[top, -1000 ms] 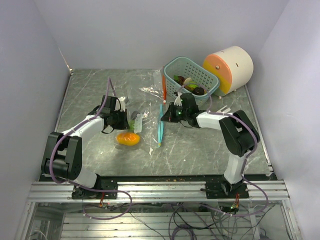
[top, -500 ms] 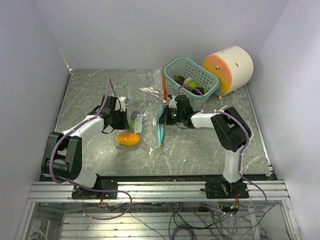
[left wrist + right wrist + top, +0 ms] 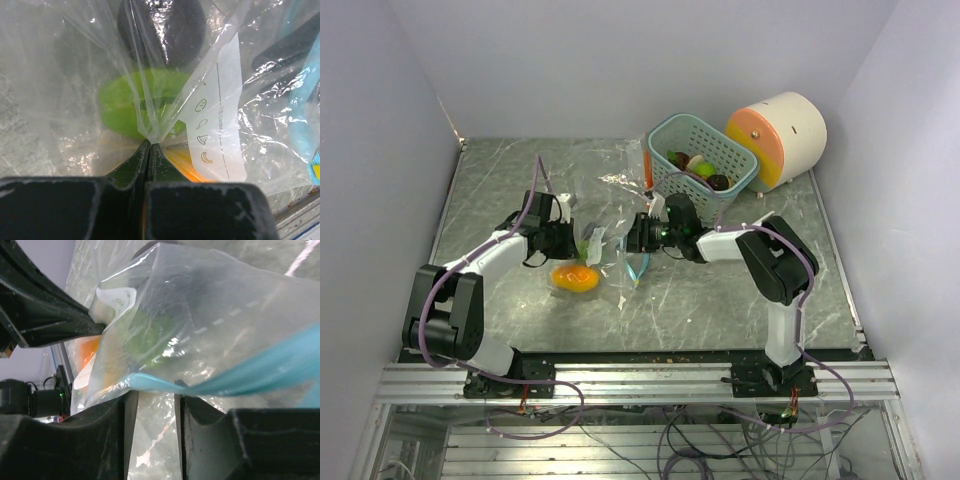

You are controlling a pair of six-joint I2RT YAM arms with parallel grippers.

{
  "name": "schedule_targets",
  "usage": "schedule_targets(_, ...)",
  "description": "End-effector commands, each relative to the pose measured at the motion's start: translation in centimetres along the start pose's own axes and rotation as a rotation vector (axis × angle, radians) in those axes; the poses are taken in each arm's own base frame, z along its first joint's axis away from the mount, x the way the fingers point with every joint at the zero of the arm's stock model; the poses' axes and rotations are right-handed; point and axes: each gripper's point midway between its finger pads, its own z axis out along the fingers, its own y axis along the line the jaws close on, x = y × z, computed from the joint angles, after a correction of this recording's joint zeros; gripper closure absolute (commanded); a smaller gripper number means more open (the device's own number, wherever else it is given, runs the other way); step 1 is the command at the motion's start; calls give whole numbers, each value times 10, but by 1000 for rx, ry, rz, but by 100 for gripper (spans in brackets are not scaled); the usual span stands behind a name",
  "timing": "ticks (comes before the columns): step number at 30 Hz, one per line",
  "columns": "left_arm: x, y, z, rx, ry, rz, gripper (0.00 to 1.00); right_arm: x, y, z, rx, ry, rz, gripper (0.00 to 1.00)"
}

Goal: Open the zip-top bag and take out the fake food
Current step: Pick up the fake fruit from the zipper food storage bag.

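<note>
- Clear plastic zip-top bag [image 3: 615, 215] lies on the surface between the two arms.
- Left hand [image 3: 149, 146], clenched on a fold of the bag's film, apparently anchors it.
- Right hand [image 3: 150, 400], released, meets the bag's blue zip strip [image 3: 240, 372], probably to part it.
- Fake food [image 3: 132, 105], green and orange, sits inside the bag.

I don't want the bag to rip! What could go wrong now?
The left gripper pinches only a thin fold of the zip-top bag; a hard pull might tear it or let it slip.
The right gripper is open at the blue zip strip and could close beside it and miss.
The orange toy and green toy inside could roll away once the bag opens.
</note>
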Motion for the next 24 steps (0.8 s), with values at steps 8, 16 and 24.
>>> schedule_targets(8, -47, -43, -54, 109, -218, 104, 93, 24, 12, 16, -79, 40, -6, 55)
schedule_targets(16, -18, -25, -33, 48, -143, 104, 93, 21, 12, 18, -82, 44, -20, 48)
schedule_targets(24, -3, -8, -17, -21, -51, 69, 93, 13, 16, 25, -80, 36, -60, 35)
